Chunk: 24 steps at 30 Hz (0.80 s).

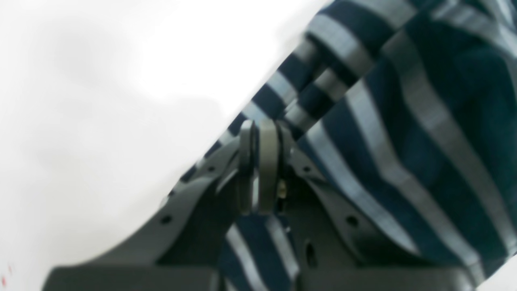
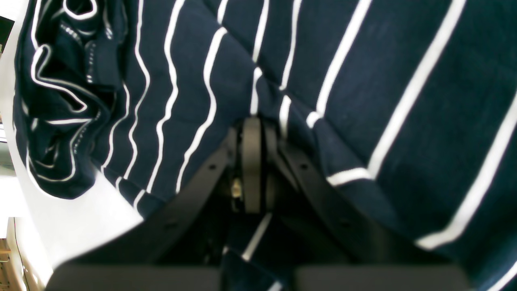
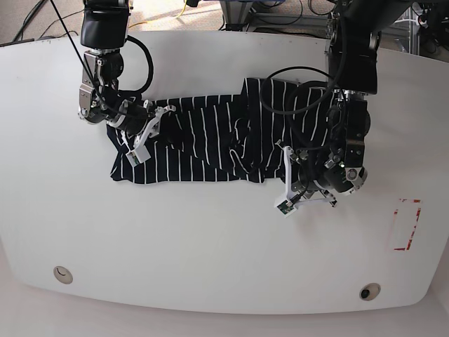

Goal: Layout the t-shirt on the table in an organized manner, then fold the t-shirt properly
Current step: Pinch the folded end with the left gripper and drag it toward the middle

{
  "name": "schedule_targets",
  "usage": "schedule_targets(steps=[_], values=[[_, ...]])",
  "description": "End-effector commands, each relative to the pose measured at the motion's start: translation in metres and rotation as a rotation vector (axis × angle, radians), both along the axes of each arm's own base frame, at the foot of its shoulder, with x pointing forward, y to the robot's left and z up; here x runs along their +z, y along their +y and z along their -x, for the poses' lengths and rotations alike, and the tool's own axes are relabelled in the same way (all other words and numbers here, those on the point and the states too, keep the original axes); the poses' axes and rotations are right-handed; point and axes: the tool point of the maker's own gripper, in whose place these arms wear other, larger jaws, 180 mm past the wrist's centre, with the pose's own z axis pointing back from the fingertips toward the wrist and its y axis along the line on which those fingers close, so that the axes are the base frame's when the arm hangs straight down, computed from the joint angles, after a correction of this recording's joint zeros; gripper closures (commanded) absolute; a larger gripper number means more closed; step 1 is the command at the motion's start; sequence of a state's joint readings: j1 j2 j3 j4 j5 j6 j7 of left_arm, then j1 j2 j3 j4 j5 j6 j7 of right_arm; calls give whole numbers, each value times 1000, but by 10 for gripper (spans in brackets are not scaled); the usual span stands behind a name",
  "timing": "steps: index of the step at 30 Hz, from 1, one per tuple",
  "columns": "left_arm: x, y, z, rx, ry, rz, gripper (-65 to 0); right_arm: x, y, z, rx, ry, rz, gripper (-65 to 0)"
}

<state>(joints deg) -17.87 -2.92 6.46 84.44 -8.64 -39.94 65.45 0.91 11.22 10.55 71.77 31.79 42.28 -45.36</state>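
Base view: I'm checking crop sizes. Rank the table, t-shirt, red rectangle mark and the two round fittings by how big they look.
1. Table
2. T-shirt
3. Red rectangle mark
4. Round fittings, left and right: they look alike, so unranked.

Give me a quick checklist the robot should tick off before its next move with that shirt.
1. Left gripper shut on the shirt: ok, cloth pinched at an edge.
2. Right gripper shut on the shirt: ok.
3. Shirt laid flat: not ok, bunched and creased across the middle.
4. Shirt fully on the table: ok.
5. Both sleeves spread out: cannot tell, folds hide them.
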Motion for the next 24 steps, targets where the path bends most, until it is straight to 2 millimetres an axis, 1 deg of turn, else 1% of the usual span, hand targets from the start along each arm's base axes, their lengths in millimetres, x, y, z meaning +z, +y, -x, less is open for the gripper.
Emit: schedule_targets(steps=[1,3,6,7,8,11,13,21,24], values=[[16,-11,-8,-12,-28,14,-63,-32,-20,28,45,151,159,-13],[20,-19,-8,-18,-28,22,-115,-32,-20,28,45,151,159,-13],[31,-24,-12,-26,-56,34,-194,-32,-20,28,45,151,159,-13],[32,-24,-12,-28,-60,32,-212,-32,-20,28,45,151,159,-13],[34,-25,-11,-30,-65,32,-249,-32,-20,29,46,152,159,-13],[35,-25,-10,-30,-58,21,-303,-32,-20,29,46,152,159,-13],[34,-27,-8,-30,-42,14,-325,-32,-20,30,46,154,159,-13],[30,-27,-5,-31,-16,-3,-361,-32,-20,30,46,154,159,-13],[26,-34,-2,-53,5,12,-364,-32,-20,29,46,152,159,-13]])
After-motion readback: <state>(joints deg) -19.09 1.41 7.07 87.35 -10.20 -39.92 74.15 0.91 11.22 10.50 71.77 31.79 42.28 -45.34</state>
